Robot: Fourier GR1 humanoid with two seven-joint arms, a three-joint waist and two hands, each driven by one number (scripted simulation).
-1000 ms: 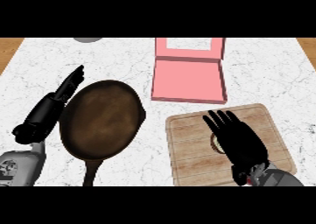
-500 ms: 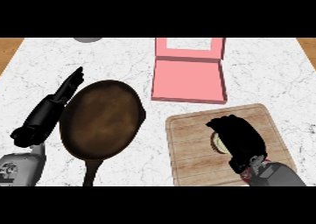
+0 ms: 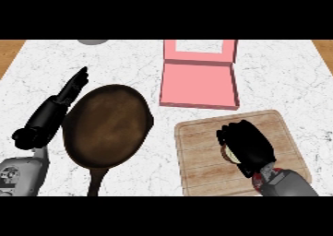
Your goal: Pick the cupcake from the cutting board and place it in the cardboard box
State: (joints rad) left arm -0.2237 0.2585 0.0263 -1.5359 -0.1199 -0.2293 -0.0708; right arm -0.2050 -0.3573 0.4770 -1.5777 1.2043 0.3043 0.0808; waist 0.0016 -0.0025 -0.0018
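On the wooden cutting board at the lower right, my right hand has its fingers curled down over the cupcake. Only a pale sliver of the cupcake shows at the hand's left side. The pink box lies open beyond the board, its lid folded back at the far side. My left hand rests at the left of the counter with its fingers straight, pointing away.
A dark brown frying pan lies between my two hands, its handle pointing toward me. A grey round object shows at the counter's far edge. Wooden floor borders the white marble counter at both sides.
My right hand's fingers went from straight over the board to curled down around the cupcake. The left hand, pan and box have not moved.
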